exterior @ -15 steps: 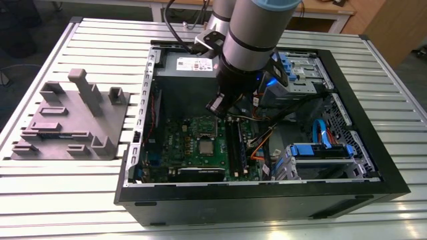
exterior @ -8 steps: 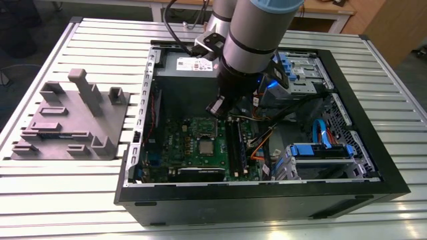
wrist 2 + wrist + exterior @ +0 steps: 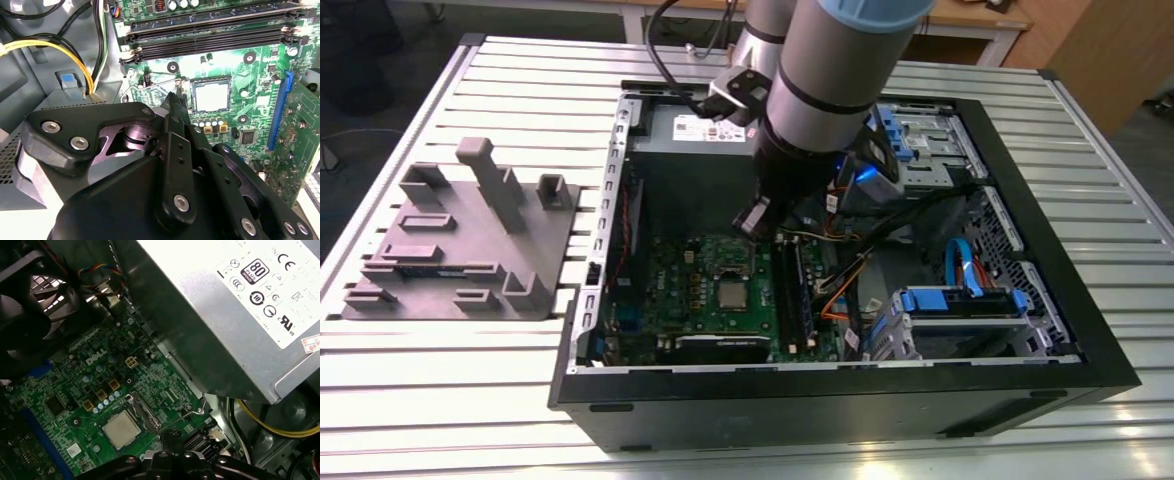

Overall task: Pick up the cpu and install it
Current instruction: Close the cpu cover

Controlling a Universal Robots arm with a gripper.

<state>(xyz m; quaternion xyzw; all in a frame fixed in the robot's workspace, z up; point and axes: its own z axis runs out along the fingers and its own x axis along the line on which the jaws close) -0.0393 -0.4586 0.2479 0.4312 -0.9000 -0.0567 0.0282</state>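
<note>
— Where is the cpu (image 3: 731, 293)?

— Lying flat in its socket on the green motherboard (image 3: 680, 290), inside the open computer case (image 3: 854, 375), towards the case's front edge in the exterior view. In both wrist views its pale metal top is bare, with the socket frame standing open just beside it.

— And the gripper (image 3: 758, 218)?

— Above the board, near the cpu but apart from it. In the second wrist view its tips (image 3: 173, 100) are drawn narrow, pressed together with nothing between them.

— Any writing?

— Plenty. The grey power supply (image 3: 225, 315) carries a white label with a row of certification marks and a round badge. The board has white lettering printed near the socket, and a small sticker sits on the supply's top face (image 3: 700, 128) in the exterior view.

— Room to move?

— Tight. The power supply sits just beside the socket towards the case's far edge, and the black memory slots (image 3: 210, 30) run along the socket's other side. Yellow wires (image 3: 50, 45) curve close by, and a dark fan (image 3: 30, 305) sits near the board's edge. Outside the case, a grey fixture block (image 3: 454, 240) lies at the table's (image 3: 520, 80) edge on the exterior view's left, well apart.
</note>
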